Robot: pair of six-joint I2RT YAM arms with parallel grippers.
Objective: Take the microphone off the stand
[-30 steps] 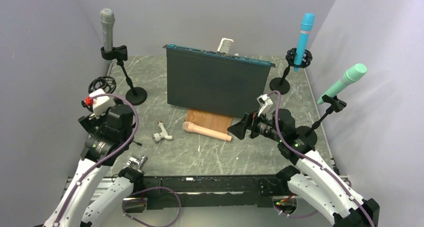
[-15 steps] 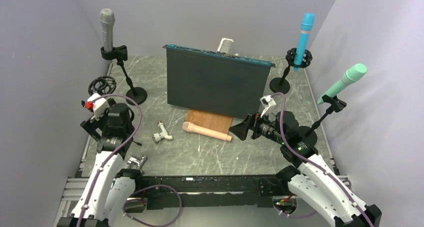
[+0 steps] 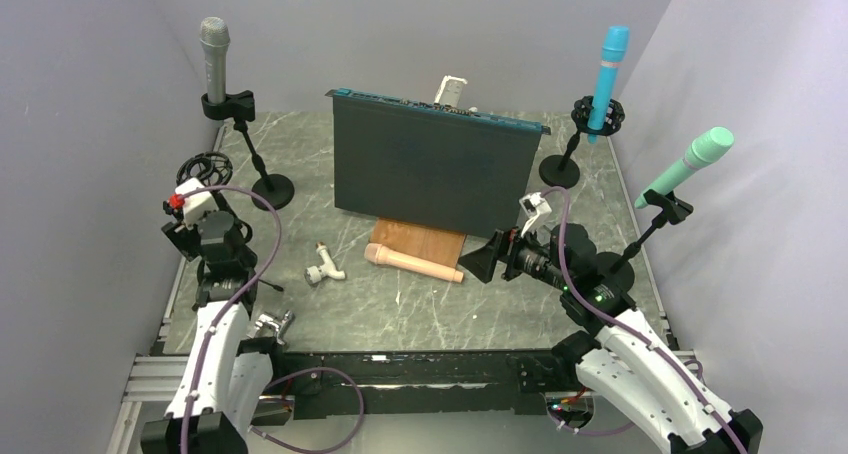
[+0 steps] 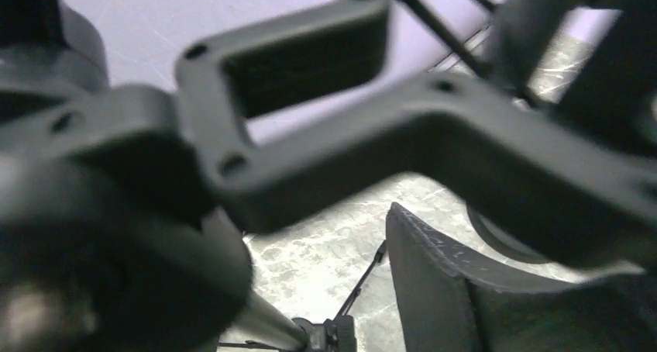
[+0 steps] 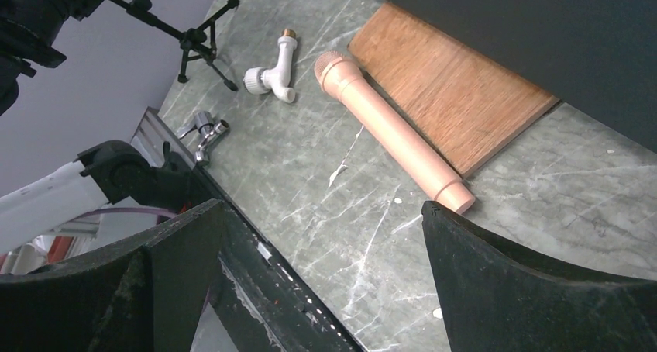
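The right gripper (image 5: 319,206) was well above the table (image 3: 400,314). Its two fingers were wide apart and there was nothing between them.

The left gripper (image 3: 186,232) was up at the left wall. A black frame with little holes (image 4: 310,112) sat right in front of its camera and looked blurry. Only one finger (image 4: 442,290) showed clearly, so I could not tell how far those jaws were open or if they held anything.

A shiny metal tap (image 3: 272,324) lay near the front edge. A white tap (image 3: 325,267) lay a bit farther in, near a small black tripod (image 5: 197,42).

The peach microphone (image 3: 412,261) lay flat on the table, not in any stand. It was right against the near edge of a wooden board (image 3: 420,239). The board stuck out from under a big dark panel (image 3: 430,169) that stood upright.

A black ring holder (image 3: 205,164) was just past the left gripper, with no microphone in it.

Farther back, a grey microphone (image 3: 213,59) stood upright in the left stand (image 3: 255,159). On the right, a green microphone (image 3: 690,161) leaned in its stand (image 3: 650,224), and a blue microphone (image 3: 608,69) stood in the back stand (image 3: 558,171).
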